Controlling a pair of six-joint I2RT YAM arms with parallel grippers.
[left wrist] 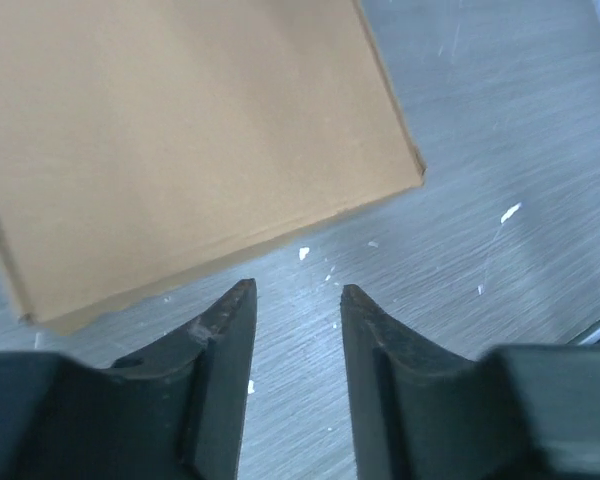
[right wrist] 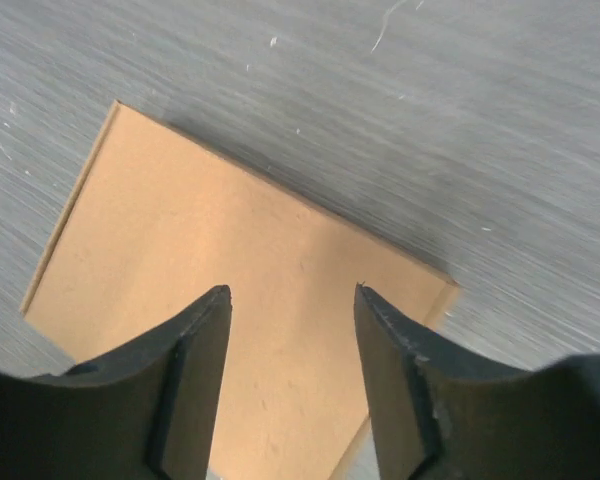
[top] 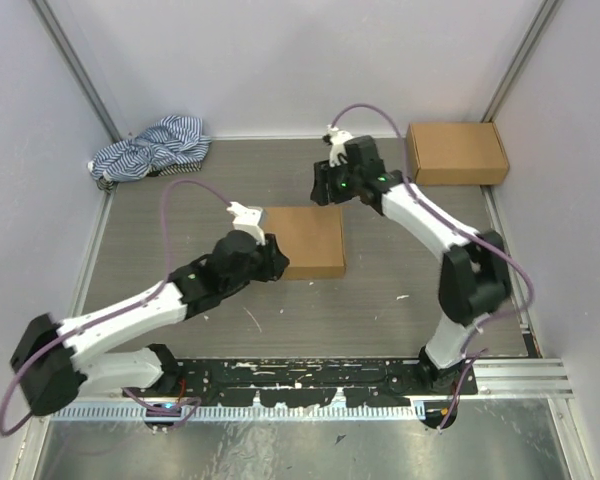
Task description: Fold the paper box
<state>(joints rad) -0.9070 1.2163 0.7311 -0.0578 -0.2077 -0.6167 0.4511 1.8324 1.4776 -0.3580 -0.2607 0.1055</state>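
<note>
1. The paper box (top: 308, 240) lies flat on the bench (top: 390, 295), about mid-bench and ahead of the arm bases. One hand is on either side of it.
2. The left hand (left wrist: 298, 293) sits at the near-left side of the paper box. Its fingers are spread with nothing between them. In the wrist view the tips stop just short of the box's edge, over bare bench. I judge this to be a hand standing off, not one gripping.
3. The right hand (right wrist: 292, 292) hangs over the far side of the paper box. It is also spread, and the brown lid shows in the gap between its fingers. The tips do not touch the lid.
4. Flanking the paper box from opposite sides suits pressing panels and tucking tabs. With neither hand pinching anything, the box holds its shape by itself.
5. The paper box is plain brown corrugated card, shallow and rectangular. Its top is closed flat, its corners are square, and no flap or tab stands up. A thin seam runs along one edge. The folding looks done or very nearly so.
6. A second brown box (top: 457, 152) rests well apart, far-right of the paper box. A striped cloth (top: 155, 147) is bunched well apart, far-left of it. Neither hand touches either one.
</note>
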